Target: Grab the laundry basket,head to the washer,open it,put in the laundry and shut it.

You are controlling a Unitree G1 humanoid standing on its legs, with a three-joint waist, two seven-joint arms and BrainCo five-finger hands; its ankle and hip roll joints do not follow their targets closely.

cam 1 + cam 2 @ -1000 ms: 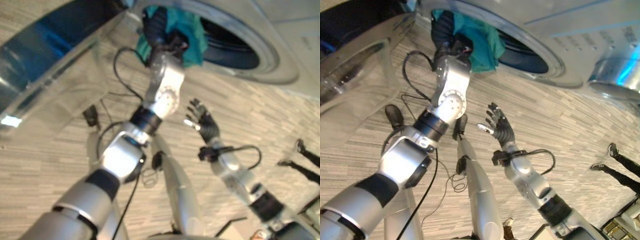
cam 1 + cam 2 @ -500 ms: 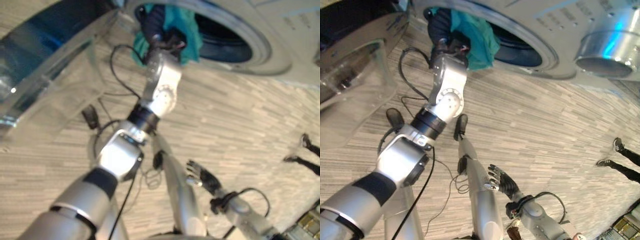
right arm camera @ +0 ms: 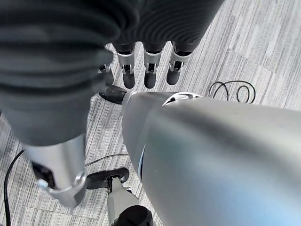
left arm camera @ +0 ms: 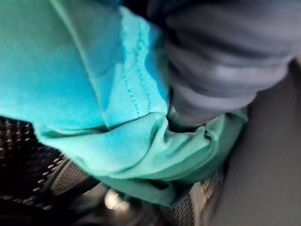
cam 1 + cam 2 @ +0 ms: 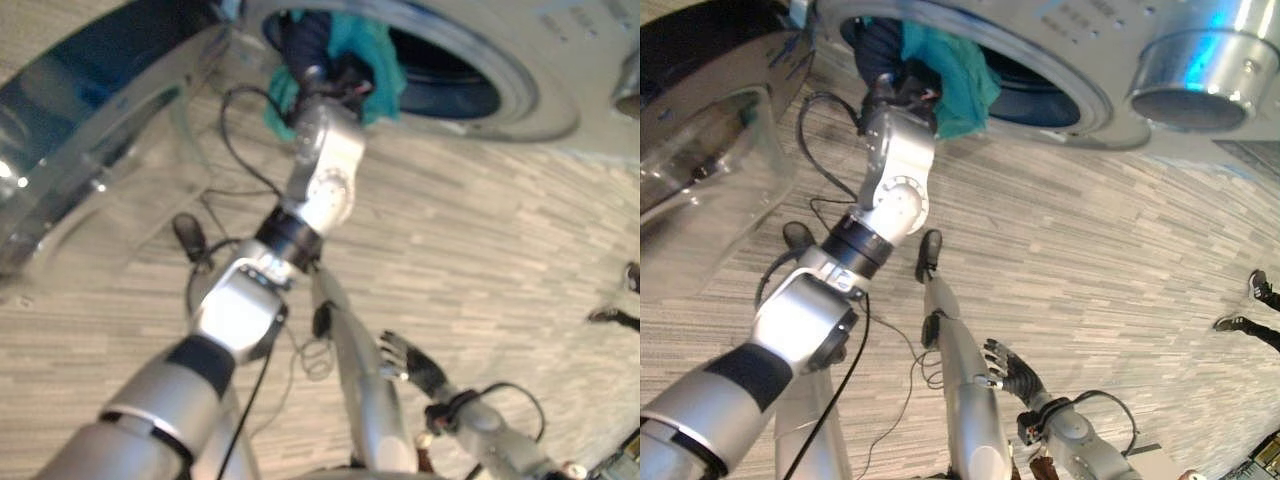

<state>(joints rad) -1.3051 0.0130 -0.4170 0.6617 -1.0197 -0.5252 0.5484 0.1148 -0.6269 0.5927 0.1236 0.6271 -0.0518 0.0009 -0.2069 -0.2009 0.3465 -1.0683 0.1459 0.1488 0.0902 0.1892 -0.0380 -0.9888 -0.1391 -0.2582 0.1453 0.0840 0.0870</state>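
we see the left hand (image 5: 902, 92) up at the washer (image 5: 1080, 95), right at the round opening (image 5: 450, 85). it is against a teal cloth (image 5: 375, 60), which hangs over the lower edge of the opening, half in and half out. the dark hand sits beside the teal cloth, on the side near the door (image 5: 90, 150). the hand's fingers are hidden in the laundry, so we cannot tell if they are curled round it or straight. in the left wrist view the teal cloth (image 4: 94, 94) is bunched in folds very close up, and the dark cover of the hand (image 4: 28, 160) lies over it. the door stands swung wide open to the left of the opening, with its clear bowl-shaped window (image 5: 700, 190) facing us. to the right of the opening, a shiny round part (image 5: 1195, 70) sticks out from the front of the washer. the right hand (image 5: 1012, 375) is low down, well apart from the washer, above the striped grey floor (image 5: 1120, 260). its fingers (image 3: 149, 70) are straight and spread, and it holds nothing. far off at the right edge we see a person's shoes (image 5: 1240, 310) on the floor.
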